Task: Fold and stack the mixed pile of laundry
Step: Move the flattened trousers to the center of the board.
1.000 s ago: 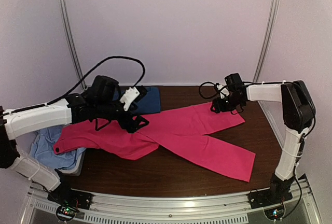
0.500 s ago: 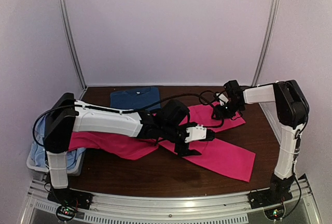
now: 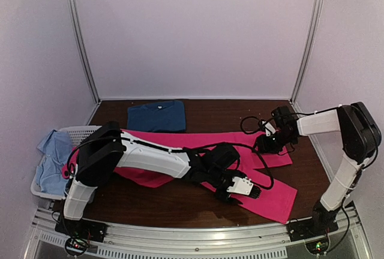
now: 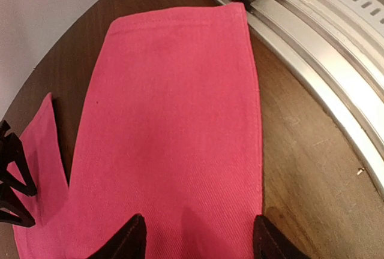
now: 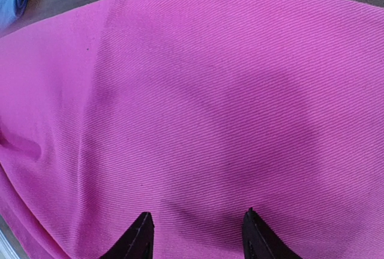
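left gripper [image 4: 201, 238] and right gripper [image 5: 198, 235] both released over pink garment [image 4: 174, 121]; pinch edges squarely, avoid bunching.

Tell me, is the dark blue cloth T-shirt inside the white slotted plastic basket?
No, the dark blue cloth T-shirt lies flat on the brown table at the back, apart from the white slotted plastic basket.

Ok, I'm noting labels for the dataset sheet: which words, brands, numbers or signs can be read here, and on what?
No text can be read in any view.
T-shirt: a pale spot at the collar, perhaps a neck label, too small to read.
Pink garment: plain in both wrist views, no print.
Basket: no marking to be seen.
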`<move>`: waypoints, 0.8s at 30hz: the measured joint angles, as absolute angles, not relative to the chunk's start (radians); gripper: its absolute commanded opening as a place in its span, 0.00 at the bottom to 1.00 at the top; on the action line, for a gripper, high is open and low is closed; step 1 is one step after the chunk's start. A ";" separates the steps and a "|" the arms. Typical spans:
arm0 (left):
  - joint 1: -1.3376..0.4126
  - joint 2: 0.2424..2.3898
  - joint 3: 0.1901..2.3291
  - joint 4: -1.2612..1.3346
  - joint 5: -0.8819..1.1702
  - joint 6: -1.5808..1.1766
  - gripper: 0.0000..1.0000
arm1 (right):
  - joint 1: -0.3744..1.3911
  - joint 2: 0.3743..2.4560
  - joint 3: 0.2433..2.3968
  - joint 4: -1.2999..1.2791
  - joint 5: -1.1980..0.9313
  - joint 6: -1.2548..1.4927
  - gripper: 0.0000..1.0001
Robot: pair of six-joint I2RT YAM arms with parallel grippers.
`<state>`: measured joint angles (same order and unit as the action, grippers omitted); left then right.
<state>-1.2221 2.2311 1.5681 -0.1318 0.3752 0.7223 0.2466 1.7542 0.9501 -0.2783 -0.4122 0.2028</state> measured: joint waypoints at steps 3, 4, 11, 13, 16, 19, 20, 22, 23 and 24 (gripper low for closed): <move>-1.228 2.273 1.595 -0.141 0.384 0.739 0.58 | 0.247 1.697 0.883 -0.272 -0.422 0.235 0.52; -1.228 2.288 1.608 -0.144 0.385 0.746 0.56 | 0.247 1.686 0.870 -0.271 -0.424 0.241 0.52; -1.245 2.312 1.632 -0.166 0.383 0.801 0.49 | 0.254 1.656 0.828 -0.246 -0.425 0.274 0.52; -1.258 2.304 1.632 -0.188 0.366 0.818 0.47 | 0.258 1.648 0.820 -0.244 -0.424 0.281 0.52; -1.281 2.286 1.631 -0.250 0.353 0.826 0.47 | 0.263 1.640 0.811 -0.241 -0.424 0.287 0.52; -1.296 2.273 1.631 -0.310 0.353 0.822 0.49 | 0.263 1.640 0.810 -0.241 -0.424 0.288 0.52; -1.298 2.270 1.631 -0.325 0.353 0.820 0.50 | 0.263 1.640 0.809 -0.238 -0.425 0.288 0.52; -1.301 2.270 1.638 -0.347 0.357 0.816 0.52 | 0.264 1.640 0.807 -0.234 -0.425 0.288 0.52; -1.301 2.270 1.643 -0.358 0.357 0.815 0.53 | 0.264 1.640 0.807 -0.234 -0.425 0.288 0.52; -1.301 2.270 1.648 -0.377 0.357 0.813 0.53 | 0.265 1.640 0.807 -0.233 -0.425 0.288 0.52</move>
